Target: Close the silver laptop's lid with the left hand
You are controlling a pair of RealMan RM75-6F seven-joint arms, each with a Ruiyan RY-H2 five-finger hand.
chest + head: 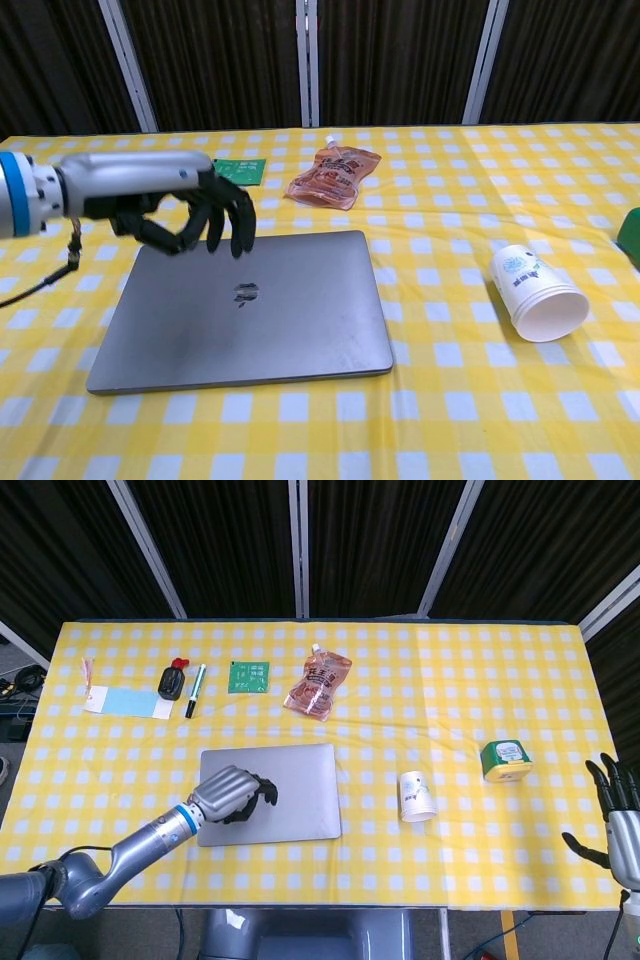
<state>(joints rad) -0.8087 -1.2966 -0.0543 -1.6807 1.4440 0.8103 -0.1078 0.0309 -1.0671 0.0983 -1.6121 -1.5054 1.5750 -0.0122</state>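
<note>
The silver laptop (295,792) (280,310) lies flat on the yellow checked cloth with its lid down, logo facing up. My left hand (232,793) (200,210) hovers over the lid's left part, fingers bent downward and apart, holding nothing. Its fingertips appear just clear of the lid. My right hand (618,810) stays at the table's far right edge, fingers spread, holding nothing.
A white paper cup (416,796) (538,293) lies on its side right of the laptop. A green tin (505,760) sits further right. Behind the laptop are an orange pouch (319,683) (335,175), a green card (250,677), a marker (194,690) and a blue sheet (128,702).
</note>
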